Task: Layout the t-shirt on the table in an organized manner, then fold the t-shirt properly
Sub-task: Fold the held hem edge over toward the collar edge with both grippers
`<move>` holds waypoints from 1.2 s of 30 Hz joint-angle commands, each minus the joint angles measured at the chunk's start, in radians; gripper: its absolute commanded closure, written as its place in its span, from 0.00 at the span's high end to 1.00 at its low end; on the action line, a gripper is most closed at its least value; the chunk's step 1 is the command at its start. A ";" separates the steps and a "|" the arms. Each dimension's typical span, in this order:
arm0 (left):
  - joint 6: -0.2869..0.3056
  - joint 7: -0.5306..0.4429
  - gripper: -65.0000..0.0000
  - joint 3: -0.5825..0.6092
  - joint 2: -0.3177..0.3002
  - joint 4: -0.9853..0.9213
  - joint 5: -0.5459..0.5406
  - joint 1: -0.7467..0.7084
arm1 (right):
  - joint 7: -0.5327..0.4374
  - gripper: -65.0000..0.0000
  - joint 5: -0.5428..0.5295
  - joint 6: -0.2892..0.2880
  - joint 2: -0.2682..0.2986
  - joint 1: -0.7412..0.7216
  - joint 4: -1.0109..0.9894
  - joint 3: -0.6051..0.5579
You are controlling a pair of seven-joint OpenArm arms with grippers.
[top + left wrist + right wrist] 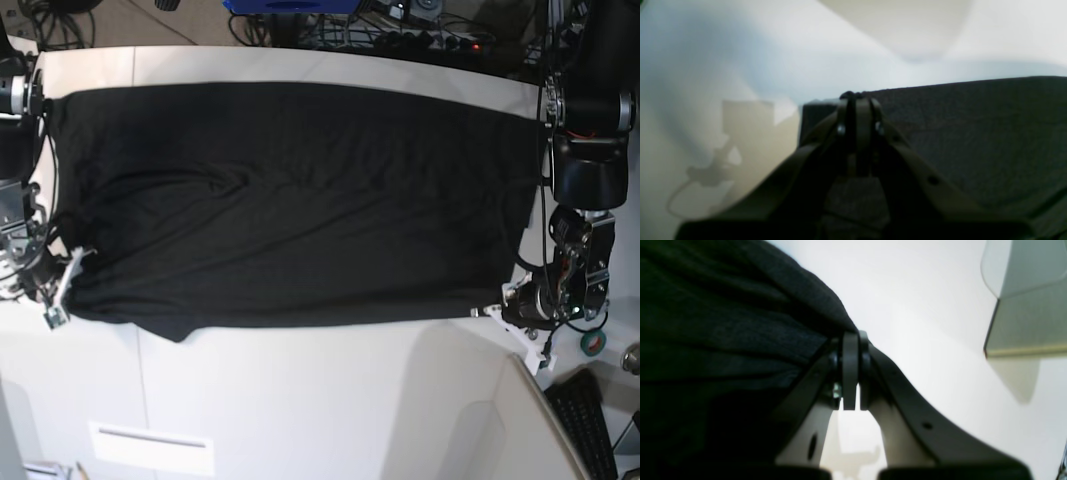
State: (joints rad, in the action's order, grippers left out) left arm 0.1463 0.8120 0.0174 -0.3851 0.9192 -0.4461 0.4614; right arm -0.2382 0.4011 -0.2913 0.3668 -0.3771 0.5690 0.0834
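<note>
Nearest the camera, both grippers sit at the t-shirt's near edge: right gripper pinching one corner, left gripper pinching the other. From there the shirt stretches sideways between them and away across the desk.

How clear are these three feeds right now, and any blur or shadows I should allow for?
Left wrist view: soft throughout; the left tool is blurred and throws a shadow on the table. Right wrist view: the t-shirt is near-black with little detail, and the table behind it is washed out. Base view: sharpest, but the dark shirt barely shows its folds.
</note>
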 commanded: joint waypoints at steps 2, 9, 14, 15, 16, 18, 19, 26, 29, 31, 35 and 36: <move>-0.001 0.004 0.00 -0.067 -0.019 0.048 -0.003 0.006 | -0.025 0.00 -0.004 0.013 0.030 -0.020 0.015 0.002; 0.123 0.126 0.00 -0.218 -0.019 0.176 0.002 -0.063 | -0.025 0.00 -0.004 0.013 0.033 0.063 0.156 0.006; 0.123 0.132 0.00 -0.230 -0.015 0.251 0.000 -0.125 | -0.022 0.00 -0.004 0.013 0.033 0.111 0.202 0.008; 0.123 0.132 0.00 -0.231 -0.015 0.254 0.000 -0.129 | -0.022 0.00 -0.004 0.013 0.033 0.119 0.208 0.008; 0.123 0.132 0.00 -0.231 -0.019 0.254 0.000 -0.131 | -0.022 0.00 -0.004 0.013 0.033 0.128 0.219 0.008; 0.123 0.132 0.00 -0.238 -0.022 0.255 -0.001 -0.131 | -0.022 0.00 -0.004 0.013 0.033 0.146 0.243 0.008; 0.125 0.132 0.00 -0.254 -0.024 0.255 -0.001 -0.131 | -0.022 0.00 -0.004 0.013 0.034 0.152 0.256 0.008; 0.126 0.185 0.00 -0.307 -0.041 0.291 -0.001 -0.138 | -0.019 0.00 -0.004 0.013 0.034 0.194 0.348 0.009; 0.126 0.186 0.00 -0.310 -0.041 0.354 -0.001 -0.184 | 0.004 0.00 -0.004 0.013 0.034 0.211 0.383 0.009; 0.126 0.188 0.00 -0.314 -0.042 0.381 -0.001 -0.203 | 0.046 0.00 -0.004 0.013 0.034 0.218 0.417 0.009; 0.126 0.188 0.00 -0.317 -0.050 0.393 -0.001 -0.227 | 0.076 0.00 -0.004 0.010 0.036 0.240 0.481 0.009; 0.126 0.189 0.00 -0.317 -0.054 0.393 -0.001 -0.227 | 0.076 0.00 -0.004 0.010 0.036 0.252 0.498 0.009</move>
State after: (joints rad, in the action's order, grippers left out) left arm 0.2733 1.0149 -0.2935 -0.4171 1.2919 -0.4450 0.2085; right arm -0.1429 0.4011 -0.2951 0.3824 -0.1089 1.0512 0.0837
